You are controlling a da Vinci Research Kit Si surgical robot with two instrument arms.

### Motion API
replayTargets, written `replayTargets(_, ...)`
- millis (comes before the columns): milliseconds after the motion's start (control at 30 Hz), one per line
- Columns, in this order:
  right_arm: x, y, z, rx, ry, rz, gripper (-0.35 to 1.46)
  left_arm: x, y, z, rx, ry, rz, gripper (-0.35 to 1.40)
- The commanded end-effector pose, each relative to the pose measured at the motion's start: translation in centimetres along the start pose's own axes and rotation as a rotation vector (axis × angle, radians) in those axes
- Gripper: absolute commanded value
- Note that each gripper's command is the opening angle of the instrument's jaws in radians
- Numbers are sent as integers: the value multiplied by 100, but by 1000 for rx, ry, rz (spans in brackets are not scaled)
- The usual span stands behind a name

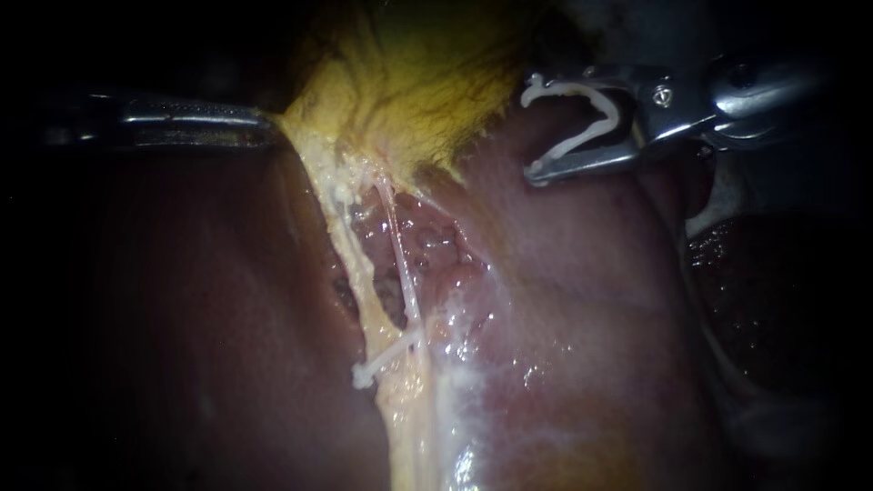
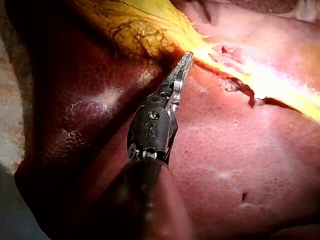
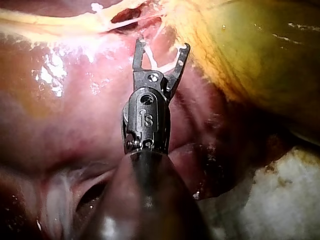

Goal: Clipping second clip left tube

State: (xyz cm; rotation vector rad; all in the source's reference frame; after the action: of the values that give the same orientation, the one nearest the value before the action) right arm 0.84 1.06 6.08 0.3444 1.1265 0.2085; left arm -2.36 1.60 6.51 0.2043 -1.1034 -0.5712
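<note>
Right instrument [image 1: 530, 129], jaws wide, holds one white V-shaped clip [image 1: 602, 116] beside the glossy yellow gallbladder [image 1: 409, 73]; left instrument [image 1: 264, 118], jaws closed, pinches its edge.

Surgical practice lab, bench-top setup. Evidence: liver [image 2: 240, 165] and yellow-green gallbladder [image 1: 409, 82] lie loose as a specimen. The liver's far-right edge ends against white, stained padding [image 3: 280, 200] (gauze or foam, cannot tell). Two slim metal tools reach in. Left instrument [image 1: 265, 118] pinches the gallbladder's edge; right instrument [image 1: 535, 129] carries a white clip [image 1: 573, 88]. Close lighting, dark surround.
</note>
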Motion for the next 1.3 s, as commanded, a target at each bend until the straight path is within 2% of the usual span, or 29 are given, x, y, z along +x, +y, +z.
replayTargets(33,-2,-4,4,14,3,16,59,1,0,1,0,0,0,-35)
replayTargets(333,-24,-42,55,164,26,144,59,1,0,1,0,0,0,-35)
replayTargets(533,-39,-58,85,256,44,215,58,1,0,0,0,0,0,-35)
replayTargets(967,-65,-75,134,330,37,281,58,1,0,0,0,0,0,-35)
replayTargets(1300,-96,-74,157,347,18,308,58,1,0,0,-1,0,0,-35)
